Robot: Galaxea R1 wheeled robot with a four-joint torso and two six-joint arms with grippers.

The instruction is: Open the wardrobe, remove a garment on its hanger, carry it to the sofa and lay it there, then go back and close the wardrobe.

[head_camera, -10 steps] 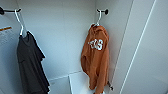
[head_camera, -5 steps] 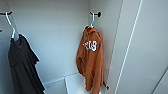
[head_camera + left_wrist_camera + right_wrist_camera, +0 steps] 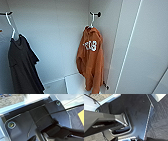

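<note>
Charcoal cloth comes first on your left: the dark garment (image 3: 21,67) hangs from its own white hanger (image 3: 11,26) on the short rail (image 3: 5,13) there, and you should leave it alone. Moving right across the pale back wall (image 3: 57,37) of the wardrobe (image 3: 110,40), which already stands open, you reach the garment (image 3: 91,63) you want, the burnt-orange hoodie with white letters on its chest, hung from the hanger (image 3: 92,21) whose hook sits over a dark peg (image 3: 96,14) near the right-hand side wall. Its hem trails down to the white shelf (image 3: 75,83) at the bottom. To do this step well, I would go for the hook or the hanger's neck rather than the cloth, and lift it up and off the peg before drawing it out, keeping clear of the white door (image 3: 147,55) on the right. Both grippers' fingers are open. Grey carpet (image 3: 160,119) covers the floor beneath the arms.
</note>
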